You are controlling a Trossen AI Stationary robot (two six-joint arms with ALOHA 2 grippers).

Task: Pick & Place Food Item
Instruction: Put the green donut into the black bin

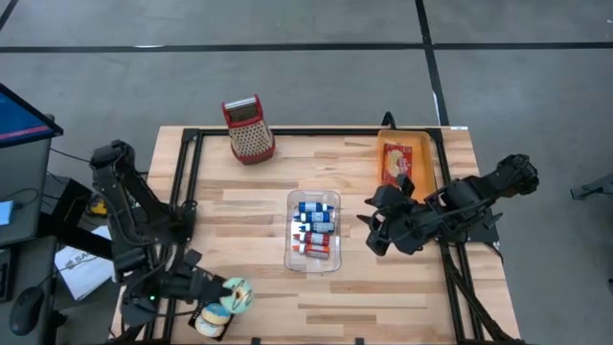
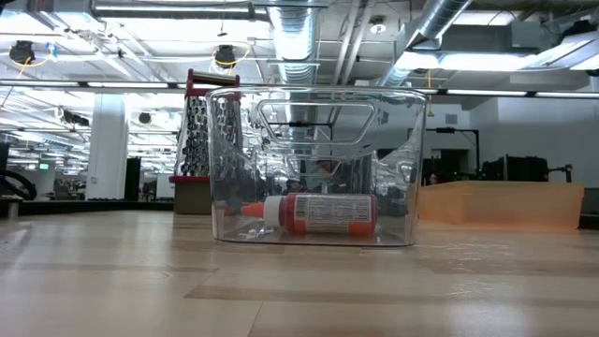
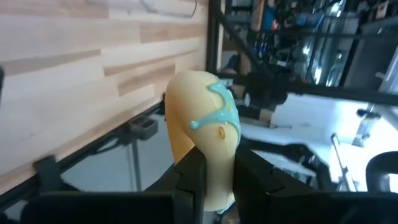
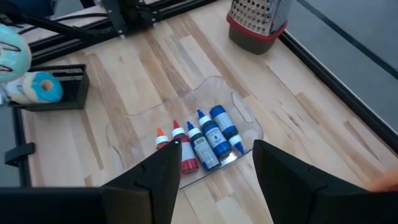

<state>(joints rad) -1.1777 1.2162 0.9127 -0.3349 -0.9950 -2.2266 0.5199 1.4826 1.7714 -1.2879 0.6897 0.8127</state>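
Observation:
My left gripper [image 1: 222, 291] hovers over the table's near-left corner, shut on a pale yellow doughnut with teal icing [image 1: 237, 295] [image 3: 205, 118] [image 4: 11, 53]. Just nearer the edge, a black rack [image 4: 65, 87] holds a second doughnut with blue icing [image 1: 211, 321] [image 4: 42, 87]. My right gripper [image 1: 375, 228] [image 4: 216, 152] is open and empty, raised to the right of a clear bin [image 1: 314, 230] of small bottles at the table's middle. Neither gripper shows in the low view. My left gripper pinches the doughnut's left side between its two fingers [image 3: 191, 183], one on each flat face. The fingers reach in roughly level from the table's left. The doughnut stands out beyond the fingertips roughly flat, iced face up, lifted clear of the table and the rack.
A red-rimmed metal grater [image 1: 249, 129] [image 2: 201, 140] stands at the far edge. An orange tray [image 1: 421, 158] with a red packet sits at the far right. A black frame [image 1: 187, 172] runs along the table's left, far and right sides. Bare wood lies near the front edge.

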